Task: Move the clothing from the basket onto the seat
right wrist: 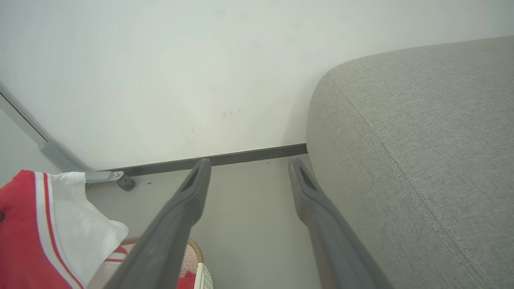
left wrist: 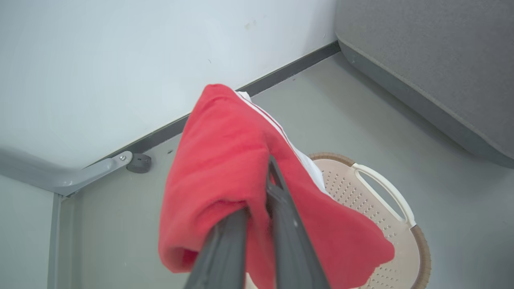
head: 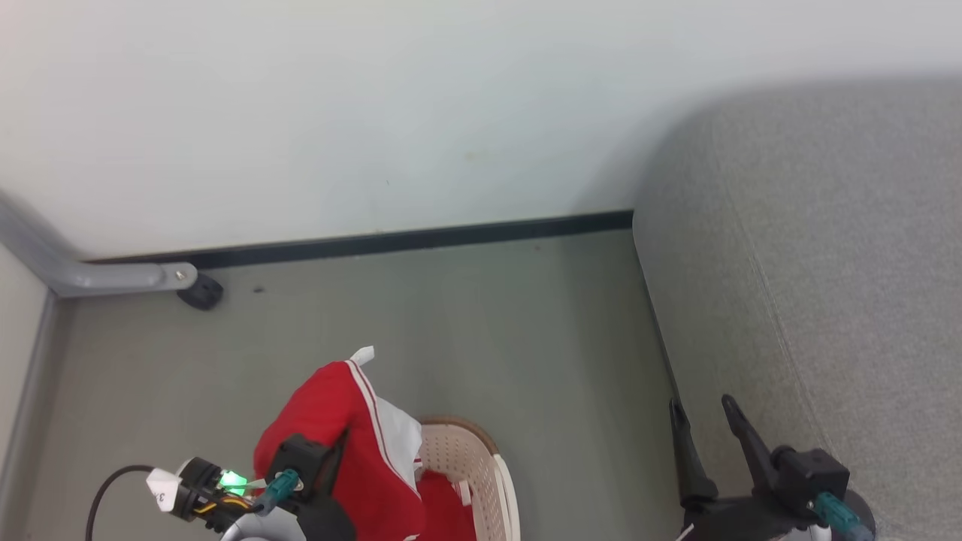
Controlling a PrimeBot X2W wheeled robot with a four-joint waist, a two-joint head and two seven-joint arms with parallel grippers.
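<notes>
Clothing (left wrist: 217, 160) hanging lengthwise downward over basket (left wrist: 361, 192), pinched between left fingers (left wrist: 291, 241), right fingers (right wrist: 180, 216) spread beside seat (right wrist: 401, 160)

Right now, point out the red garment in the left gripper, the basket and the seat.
red garment (left wrist: 217, 160): left wrist view, middle of the red fold.
basket (left wrist: 353, 192): left wrist view, perforated inner wall.
seat (head: 827, 263): head view, grey cushion top.
</notes>
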